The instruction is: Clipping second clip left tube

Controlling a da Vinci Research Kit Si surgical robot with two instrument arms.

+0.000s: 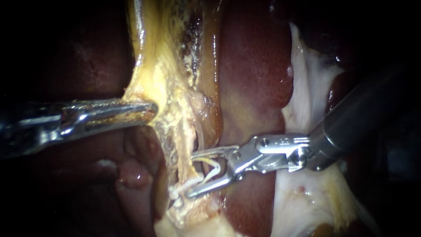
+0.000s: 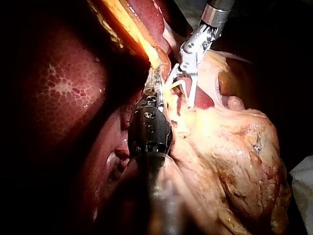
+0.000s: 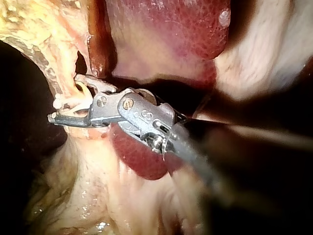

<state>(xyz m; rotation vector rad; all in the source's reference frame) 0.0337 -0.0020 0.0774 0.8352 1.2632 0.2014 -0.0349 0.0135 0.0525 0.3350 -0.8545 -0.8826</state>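
The pincer of the right instrument (image 1: 190, 173) is seen released, its two halves spread wide in a fork. The left tube (image 1: 180, 151), a thin frayed yellowish strand, is crossed by the tips of this fork, so that it lies at the mouth of the pincer, with one tip on each side along its length. Deeper inside the fork, toward the hinge, a pale V-shaped strip (image 1: 212, 169) is held; whether it is a clip cannot be told. In the right wrist view the same spread pincer (image 3: 64, 98) is shown against the yellow strand, with dark red liver (image 3: 166, 29) beyond and under it.

The pincer of the left instrument (image 1: 151, 109) is seen clenched on the edge of the yellow tissue (image 1: 164, 83), well apart from the right pincer and farther up the same band. The tissue is drawn taut toward it. In the left wrist view this clenched pincer (image 2: 154, 85) is buried in the yellow tissue, with the open right pincer (image 2: 182, 93) just beside and ahead of it.
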